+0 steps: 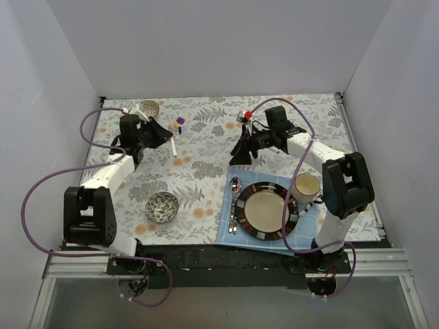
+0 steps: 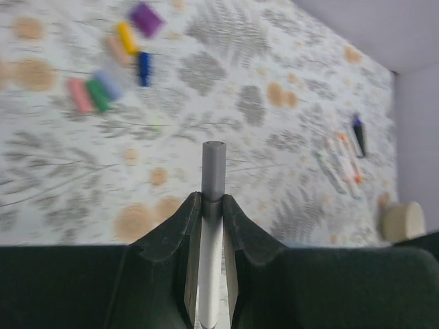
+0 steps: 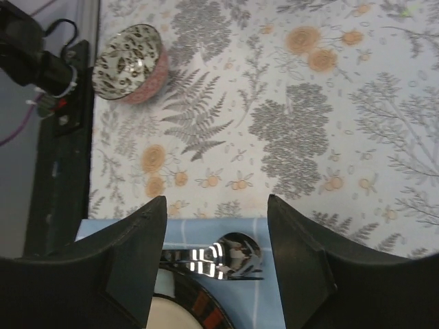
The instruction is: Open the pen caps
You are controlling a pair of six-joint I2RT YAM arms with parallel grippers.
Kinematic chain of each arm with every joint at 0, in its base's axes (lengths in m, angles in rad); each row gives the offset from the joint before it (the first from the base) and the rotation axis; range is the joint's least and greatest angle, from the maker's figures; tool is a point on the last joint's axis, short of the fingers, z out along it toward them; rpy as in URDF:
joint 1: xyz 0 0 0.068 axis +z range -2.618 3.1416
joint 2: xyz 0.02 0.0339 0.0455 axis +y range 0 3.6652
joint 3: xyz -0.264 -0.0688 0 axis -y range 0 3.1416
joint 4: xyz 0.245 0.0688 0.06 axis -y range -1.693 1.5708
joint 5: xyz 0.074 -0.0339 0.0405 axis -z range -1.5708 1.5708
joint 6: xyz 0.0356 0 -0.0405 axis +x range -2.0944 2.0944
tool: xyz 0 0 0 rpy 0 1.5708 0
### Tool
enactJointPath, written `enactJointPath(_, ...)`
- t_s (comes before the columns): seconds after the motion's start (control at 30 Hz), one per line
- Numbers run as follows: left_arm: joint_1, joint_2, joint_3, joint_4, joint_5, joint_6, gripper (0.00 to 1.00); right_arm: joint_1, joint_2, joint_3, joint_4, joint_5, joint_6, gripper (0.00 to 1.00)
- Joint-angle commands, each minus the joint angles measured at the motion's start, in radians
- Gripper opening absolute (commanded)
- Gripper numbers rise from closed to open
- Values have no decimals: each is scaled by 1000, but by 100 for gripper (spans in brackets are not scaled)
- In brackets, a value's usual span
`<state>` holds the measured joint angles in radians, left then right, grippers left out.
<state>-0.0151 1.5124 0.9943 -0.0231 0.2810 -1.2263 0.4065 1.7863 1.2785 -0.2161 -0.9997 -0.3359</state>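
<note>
White pen (image 2: 211,233), grey cylindrical end, clamped between left fingers (image 2: 168,236), right fingers (image 3: 127,260) apart above shiny spoon (image 3: 233,250).

Seen from above, open floral cloth (image 1: 206,171) runs through the table's middle from 12 to 6 o'clock. A patterned bowl (image 1: 162,206) sits at 7 o'clock. Around 11 stand a second bowl (image 1: 149,108), loose caps (image 1: 180,123) and the left gripper (image 2: 212,209) clamping a pen (image 2: 214,171). More pens (image 1: 243,116) lie at 1. The placemat (image 1: 230,236) with plate (image 1: 266,186), cutlery (image 1: 235,205) and mug (image 1: 306,186) fills 4 to 5. Walls (image 1: 219,48) close 9, 12 and 3.
</note>
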Motion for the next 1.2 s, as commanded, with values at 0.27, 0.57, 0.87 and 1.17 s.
enactJointPath(0.27, -364, -146, -327, 698, -55, -272, 0, 37, -31, -335, 1210, -125, 1147, 96)
enactJointPath(0.57, -502, -115, -368, 819, -167, -315, 0, 64, -19, -361, 1265, -77, 1249, 98)
enactJointPath(0.87, -575, -83, -368, 874, -215, -334, 0, 74, 31, -354, 1377, -111, 1377, 69)
enactJointPath(1.17, -594, -73, -358, 885, -230, -320, 0, 75, 61, -337, 1436, -139, 1451, 3)
